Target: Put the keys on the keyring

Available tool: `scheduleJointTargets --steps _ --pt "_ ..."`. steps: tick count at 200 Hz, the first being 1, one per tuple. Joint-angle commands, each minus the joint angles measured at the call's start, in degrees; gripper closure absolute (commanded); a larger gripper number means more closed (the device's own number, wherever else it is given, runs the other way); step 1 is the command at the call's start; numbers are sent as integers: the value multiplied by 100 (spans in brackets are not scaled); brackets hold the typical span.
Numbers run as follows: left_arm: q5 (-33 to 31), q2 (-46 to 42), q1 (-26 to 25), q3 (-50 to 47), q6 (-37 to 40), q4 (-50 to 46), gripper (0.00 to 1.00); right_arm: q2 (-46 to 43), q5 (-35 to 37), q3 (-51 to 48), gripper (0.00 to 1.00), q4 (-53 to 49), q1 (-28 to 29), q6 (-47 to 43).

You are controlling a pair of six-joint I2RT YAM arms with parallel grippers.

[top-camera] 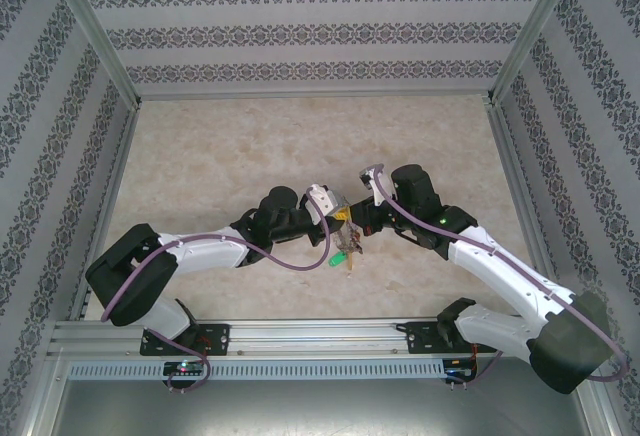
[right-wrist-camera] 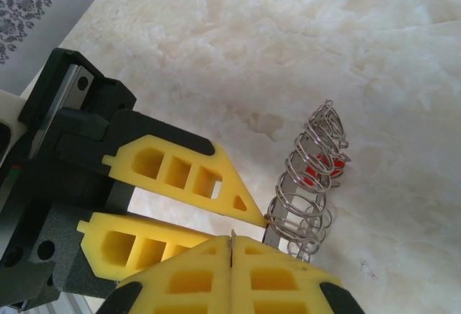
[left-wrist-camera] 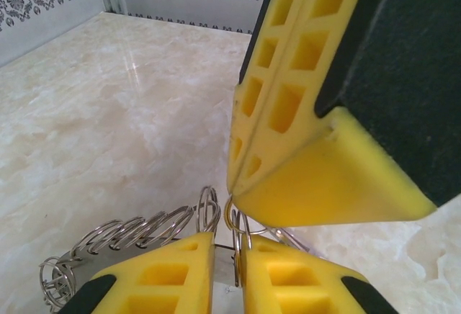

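Two robot arms are here, a left arm [top-camera: 200,251] and a right arm [top-camera: 500,266], and each ends in one hand: the left hand [left-wrist-camera: 227,271] and the right hand [right-wrist-camera: 232,263], two hands in all. One keyring [right-wrist-camera: 310,209] is there, its wire loops too tangled to count. Two key heads can be made out: one green key [top-camera: 338,257] and one red key [right-wrist-camera: 311,176]. One tabletop [top-camera: 250,146] carries it all.
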Motion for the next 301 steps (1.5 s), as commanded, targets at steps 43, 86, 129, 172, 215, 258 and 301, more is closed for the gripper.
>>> scheduleJointTargets --steps 43,86,129,172,215,258,301 --pt "-19 -168 -66 224 163 -277 82 25 -440 330 100 113 121 -151" --pt "-27 -221 -67 219 198 -327 84 10 -374 322 100 89 139 -147" --pt "-52 -262 -67 218 207 -353 84 8 -330 333 100 77 139 -169" --pt "-45 -267 -65 229 216 -376 84 10 -304 325 100 59 139 -168" --pt "-47 -245 -62 245 207 -375 84 -1 -271 308 100 41 139 -166" --pt "-62 -284 -60 207 229 -359 86 68 -264 320 100 58 139 -173" --pt "-71 -281 -65 217 320 -449 92 111 -242 322 100 82 147 -125"
